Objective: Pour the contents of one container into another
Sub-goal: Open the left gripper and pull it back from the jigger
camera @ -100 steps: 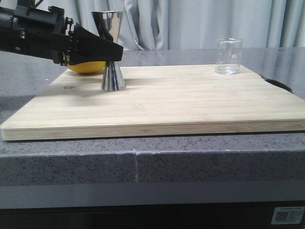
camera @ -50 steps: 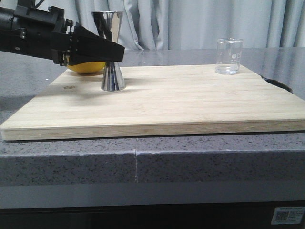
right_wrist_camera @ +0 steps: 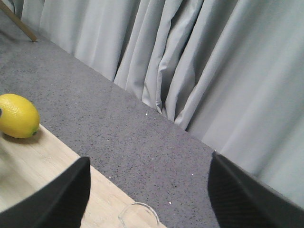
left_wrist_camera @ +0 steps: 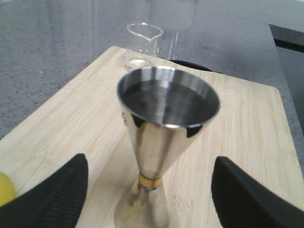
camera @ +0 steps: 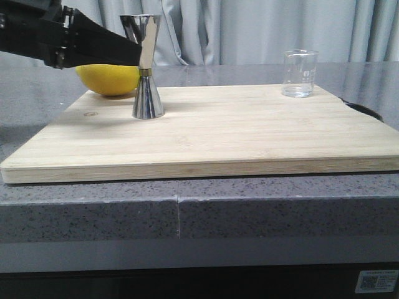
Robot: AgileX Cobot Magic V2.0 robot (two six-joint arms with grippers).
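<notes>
— where's the shiny steel hourglass jigger (camera: 148,68)? why that left hand (left_wrist_camera: 149,199) posture?
— upright left of centre on pale wooden board (camera: 249,131); spread open either side, nothing gripped, backing away.
— small clear glass beaker (camera: 299,73)?
— upper right, untouched; right hand (right_wrist_camera: 147,199) open above.

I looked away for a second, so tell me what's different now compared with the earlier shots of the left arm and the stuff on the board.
The left gripper has pulled back toward the robot's left and risen a little, uncovering the lemon it was hiding. Its fingers are open, and it has not taken hold of the jigger. The jigger, the beaker and the cutting board have not moved.
</notes>
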